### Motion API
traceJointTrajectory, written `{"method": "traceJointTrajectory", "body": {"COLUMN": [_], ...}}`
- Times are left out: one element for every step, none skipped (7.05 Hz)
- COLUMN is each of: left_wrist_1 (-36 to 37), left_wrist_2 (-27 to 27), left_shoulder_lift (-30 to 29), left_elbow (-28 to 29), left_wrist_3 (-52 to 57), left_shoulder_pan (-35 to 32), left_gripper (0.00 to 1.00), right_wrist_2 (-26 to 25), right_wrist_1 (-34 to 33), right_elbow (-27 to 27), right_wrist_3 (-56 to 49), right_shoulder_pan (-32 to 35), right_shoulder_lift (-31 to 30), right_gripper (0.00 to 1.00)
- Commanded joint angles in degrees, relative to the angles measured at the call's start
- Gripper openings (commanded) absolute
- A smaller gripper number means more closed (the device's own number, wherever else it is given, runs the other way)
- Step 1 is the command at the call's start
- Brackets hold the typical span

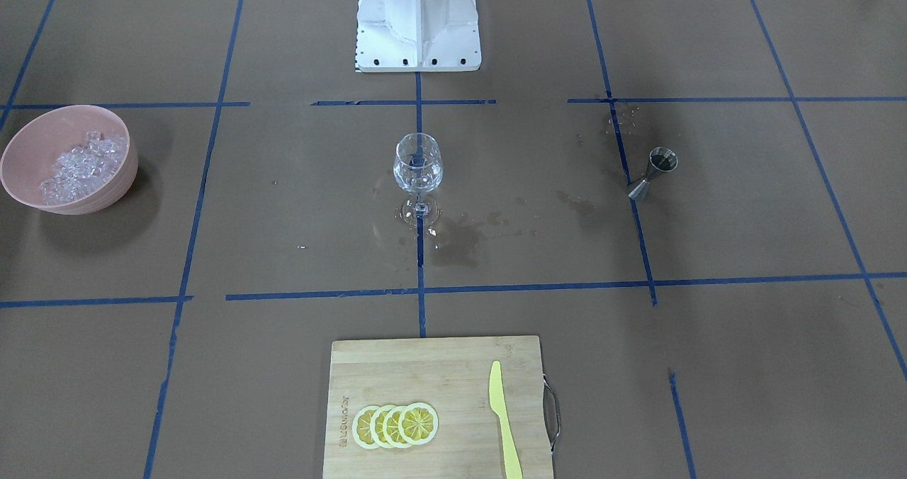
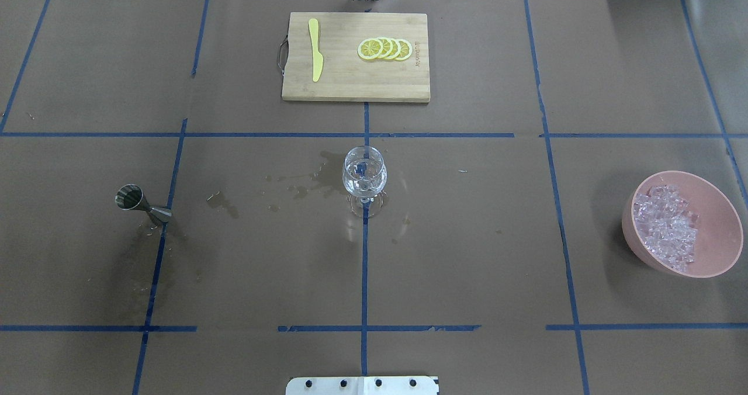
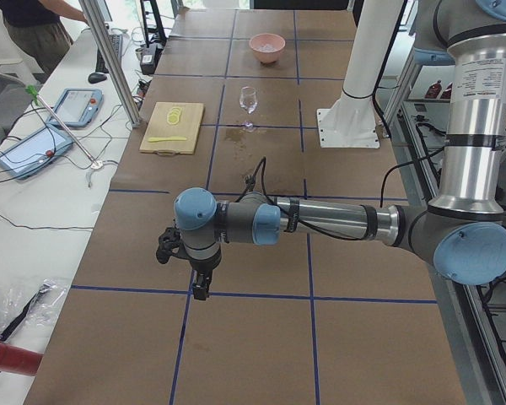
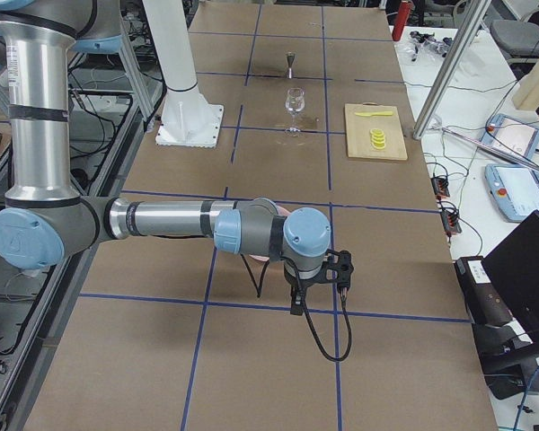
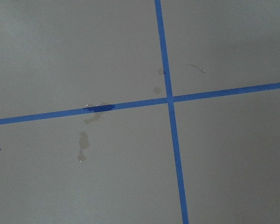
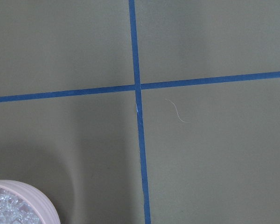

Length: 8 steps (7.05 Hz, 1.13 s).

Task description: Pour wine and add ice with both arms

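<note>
Silver arms (image 3: 329,218) show only in side views; left hand (image 3: 201,292), right hand (image 4: 296,307): cannot tell opening.

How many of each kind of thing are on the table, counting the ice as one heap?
pink bowl: 1
ice heap: 1
wine glass: 1
jigger: 1
cutting board: 1
yellow knife: 1
lemon slices: 4
Total: 10
</note>
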Motion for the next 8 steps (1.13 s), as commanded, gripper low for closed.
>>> {"method": "traceJointTrajectory", "body": {"left_wrist_1": [-0.22,-0.31,-0.31,-0.74,-2.83,-3.03,-2.86,-1.98], "left_wrist_2": [-0.09,-0.18,0.08,0.08,-0.27,-0.01,-0.53,-2.62], "left_shoulder_lift": [-0.18,-0.88,-4.02,-8.4,-8.97,-8.63,-8.62,-9.15], "left_elbow": [-0.08,-0.51,-2.6,-2.45,-3.67,-8.64,-13.74,-14.31], "left_wrist_3": [-0.02,-0.11,-0.28,-0.28,-0.55,-0.55,-0.81,-5.34], "left_shoulder_pan": [0.01,0.1,0.18,0.53,2.62,3.78,4.22,5.1], "left_gripper": [1.0,1.0,1.0,1.0,1.0,1.0,1.0,1.0], "right_wrist_2": [0.44,0.62,0.7,0.71,0.71,0.62,-0.17,0.44], "right_wrist_1": [-0.04,-0.04,-0.04,-0.13,-0.39,-0.13,-0.48,-0.39], "right_elbow": [0.29,0.3,0.64,1.43,2.66,5.28,5.65,6.09], "right_wrist_3": [-0.05,0.04,0.04,0.04,0.04,-0.39,-0.4,-0.22], "right_shoulder_pan": [0.0,0.0,0.0,0.0,0.09,0.0,0.0,-0.09], "right_shoulder_lift": [-0.07,-0.07,-0.07,-0.24,-0.33,-0.24,-0.16,-0.24], "right_gripper": [1.0,1.0,1.0,1.0,1.0,1.0,1.0,1.0]}}
